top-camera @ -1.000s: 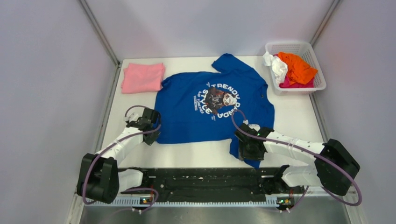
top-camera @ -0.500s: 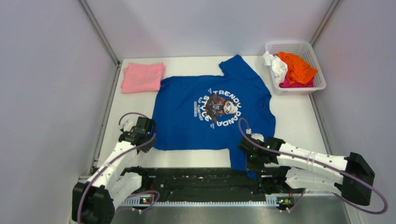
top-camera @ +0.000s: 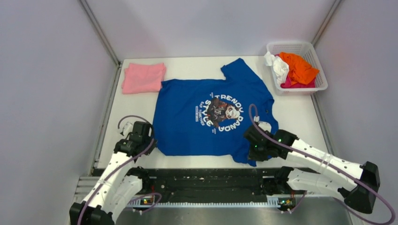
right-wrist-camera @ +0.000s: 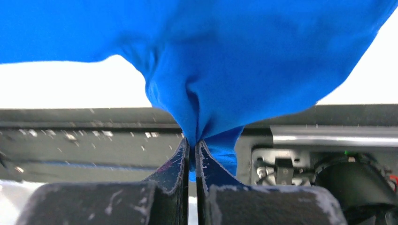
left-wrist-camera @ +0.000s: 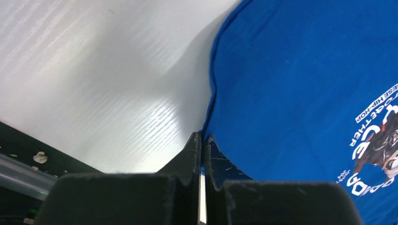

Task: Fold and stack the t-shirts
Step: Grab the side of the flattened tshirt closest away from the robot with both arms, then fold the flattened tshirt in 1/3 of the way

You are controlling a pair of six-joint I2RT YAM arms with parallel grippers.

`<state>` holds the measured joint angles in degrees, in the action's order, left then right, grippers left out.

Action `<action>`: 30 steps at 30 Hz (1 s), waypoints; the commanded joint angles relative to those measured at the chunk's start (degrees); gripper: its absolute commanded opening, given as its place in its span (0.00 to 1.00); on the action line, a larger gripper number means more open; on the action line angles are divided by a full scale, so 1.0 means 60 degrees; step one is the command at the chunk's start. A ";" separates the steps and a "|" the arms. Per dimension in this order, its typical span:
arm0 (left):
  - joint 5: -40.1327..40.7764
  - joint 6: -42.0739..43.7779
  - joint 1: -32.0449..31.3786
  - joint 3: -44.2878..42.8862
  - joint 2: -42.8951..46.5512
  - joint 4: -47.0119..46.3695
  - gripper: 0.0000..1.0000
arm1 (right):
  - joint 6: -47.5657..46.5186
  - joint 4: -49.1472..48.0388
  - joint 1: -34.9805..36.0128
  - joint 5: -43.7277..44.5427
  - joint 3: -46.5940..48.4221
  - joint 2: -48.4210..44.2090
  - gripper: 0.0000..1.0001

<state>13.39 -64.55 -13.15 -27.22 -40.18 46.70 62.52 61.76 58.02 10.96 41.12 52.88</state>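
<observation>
White table (top-camera: 300,123), grey booth walls around it. Blue tee (top-camera: 187,122) lies print-up mid-table, mostly flat. Its long axis runs left-right across the table, slightly skewed, with hem at left and neck end at right. One sleeve points to the far edge, the other to the near edge. The round white-lettered print sits rotated in the top view, not upright.

Left jaws: nearly closed, pinching the near-left hem corner of the blue tee, low at the table. Wrist view shows the hem edge running straight into the slit between the fingers (left-wrist-camera: 190,154), with bare table to the left of it.

Right jaws: clamped narrow on a bunched fold of the blue tee at the near sleeve, near-right side. Wrist view shows cloth puckered and gathered down into the jaws, with the black rail (top-camera: 211,180) behind. Cannot tell how far that bunch is off the table.

Pink tee (top-camera: 143,77): folded, far-left corner, just beside the blue tee's far hem corner.

Basket (top-camera: 313,50): far-right corner, apart from the blue tee. It holds the orange tee (top-camera: 298,68), white tee (top-camera: 280,66) and magenta tee (top-camera: 292,85), all crumpled.
</observation>
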 commanded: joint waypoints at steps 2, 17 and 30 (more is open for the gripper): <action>0.0035 0.0202 0.0023 -0.1093 -0.1224 -0.1525 0.00 | -0.2243 -0.1392 -0.2088 0.0095 0.0769 0.0114 0.00; 0.0725 0.0925 0.0886 -0.3795 -0.5017 -0.2878 0.00 | -0.5633 -0.3419 -0.5412 0.0252 0.2921 0.2864 0.00; 0.0647 0.1354 0.1312 -0.5166 -0.7513 -0.3814 0.00 | -0.7384 -0.5619 -0.6562 -0.0265 0.4206 0.5523 0.00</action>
<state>15.90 -57.89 -6.44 -54.63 -82.50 26.96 23.38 34.22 20.14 9.63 60.73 81.21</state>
